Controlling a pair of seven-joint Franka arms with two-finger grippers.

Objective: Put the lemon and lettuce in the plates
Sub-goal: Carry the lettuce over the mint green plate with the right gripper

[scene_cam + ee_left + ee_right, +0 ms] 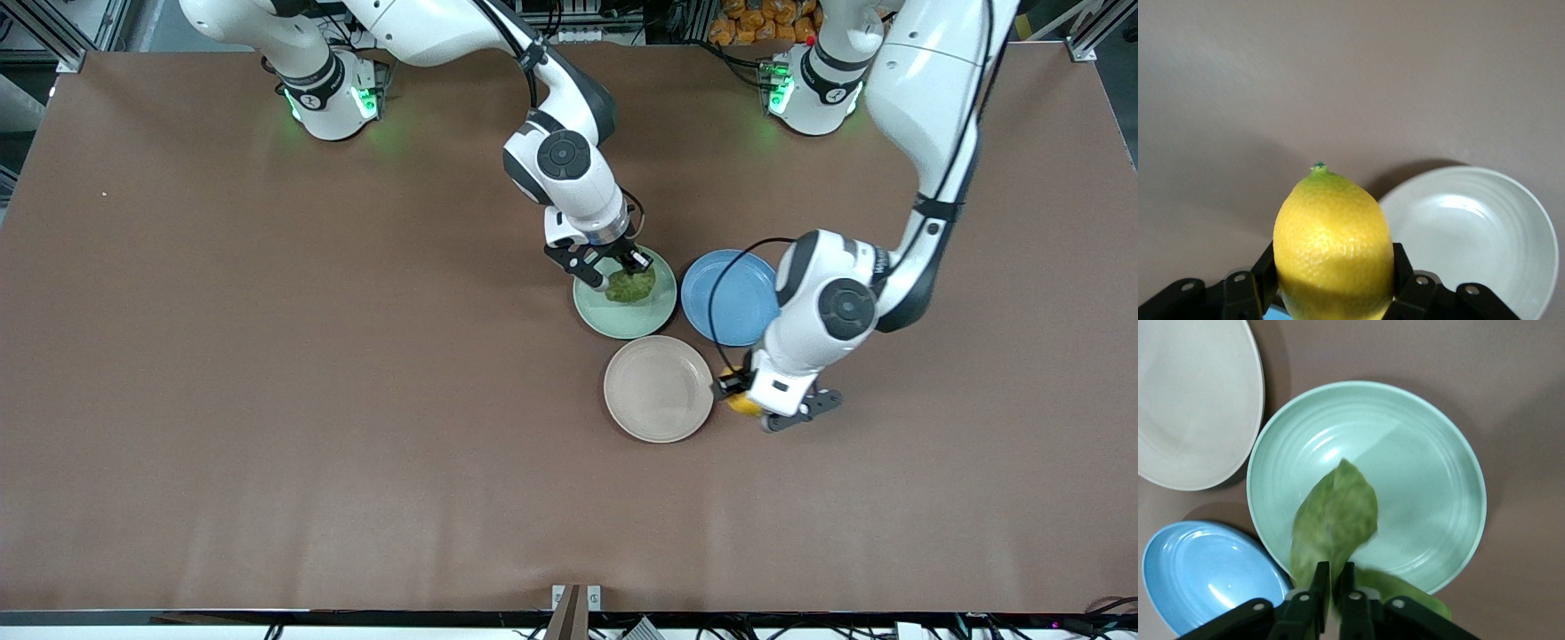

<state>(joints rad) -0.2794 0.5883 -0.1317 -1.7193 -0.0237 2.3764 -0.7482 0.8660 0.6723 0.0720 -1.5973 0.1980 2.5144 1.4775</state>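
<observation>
My right gripper (pixel 620 272) is shut on the green lettuce (pixel 632 285) and holds it just over the mint green plate (pixel 597 316). In the right wrist view the leaf (pixel 1335 517) hangs from the gripper (pixel 1335 581) over that plate (pixel 1425 473). My left gripper (pixel 745 402) is shut on the yellow lemon (pixel 740 404), beside the beige-pink plate (pixel 658 388) at its edge toward the left arm's end. In the left wrist view the lemon (pixel 1333 243) fills the gripper (pixel 1335 280), with the beige-pink plate (pixel 1471 233) beside it.
A blue plate (pixel 729 298) lies beside the mint plate, toward the left arm's end, partly under the left arm. It also shows in the right wrist view (pixel 1205 570), as does the beige-pink plate (pixel 1191 400). Brown table all round.
</observation>
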